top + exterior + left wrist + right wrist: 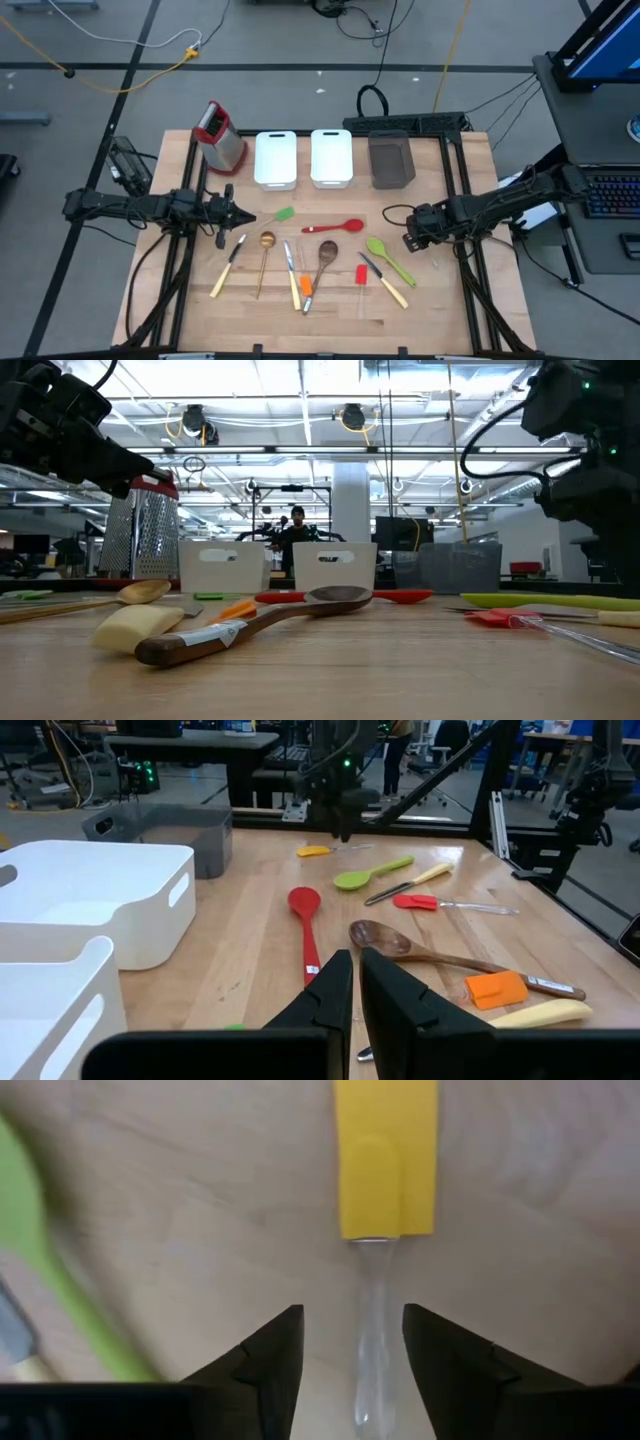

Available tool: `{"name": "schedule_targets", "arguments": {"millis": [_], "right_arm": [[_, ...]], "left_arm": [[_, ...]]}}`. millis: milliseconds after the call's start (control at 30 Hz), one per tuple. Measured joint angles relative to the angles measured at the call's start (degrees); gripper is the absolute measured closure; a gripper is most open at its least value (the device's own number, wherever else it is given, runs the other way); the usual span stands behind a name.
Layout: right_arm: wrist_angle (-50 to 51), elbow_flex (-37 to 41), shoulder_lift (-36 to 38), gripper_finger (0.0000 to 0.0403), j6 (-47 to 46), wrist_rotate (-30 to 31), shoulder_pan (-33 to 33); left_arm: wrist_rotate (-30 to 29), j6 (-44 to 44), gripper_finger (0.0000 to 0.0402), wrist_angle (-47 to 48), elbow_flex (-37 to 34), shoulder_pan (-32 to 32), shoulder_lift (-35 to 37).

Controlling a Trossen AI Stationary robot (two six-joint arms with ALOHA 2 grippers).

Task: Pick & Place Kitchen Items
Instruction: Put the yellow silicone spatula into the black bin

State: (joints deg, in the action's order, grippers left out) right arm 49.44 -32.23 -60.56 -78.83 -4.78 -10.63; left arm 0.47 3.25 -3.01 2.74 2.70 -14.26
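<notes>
My right pincer [352,1355] hangs released over the desk [440,320], fingers either side of the yellow spatula's [385,1155] clear handle. My left pincer [355,990] is clenched, empty, near the green spatula [284,214].

No text, label or number can be read anywhere.

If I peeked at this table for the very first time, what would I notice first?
Probably the bright utensils scattered across the wooden table: a red spoon, a green spoon, an orange spatula. Behind them stand two white trays and a shiny red-topped box grater. The right gripper hovers with jaws open over a yellow spatula.
</notes>
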Motion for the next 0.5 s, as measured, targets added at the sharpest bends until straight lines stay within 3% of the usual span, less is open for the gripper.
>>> {"name": "schedule_targets", "arguments": {"millis": [500], "right_arm": [[-8.83,7.11,-2.23,0.0239,-1.50,-0.85,0.02]], "left_arm": [[-0.02,0.00,0.0376,-0.15,0.00,0.01,0.02]]}}
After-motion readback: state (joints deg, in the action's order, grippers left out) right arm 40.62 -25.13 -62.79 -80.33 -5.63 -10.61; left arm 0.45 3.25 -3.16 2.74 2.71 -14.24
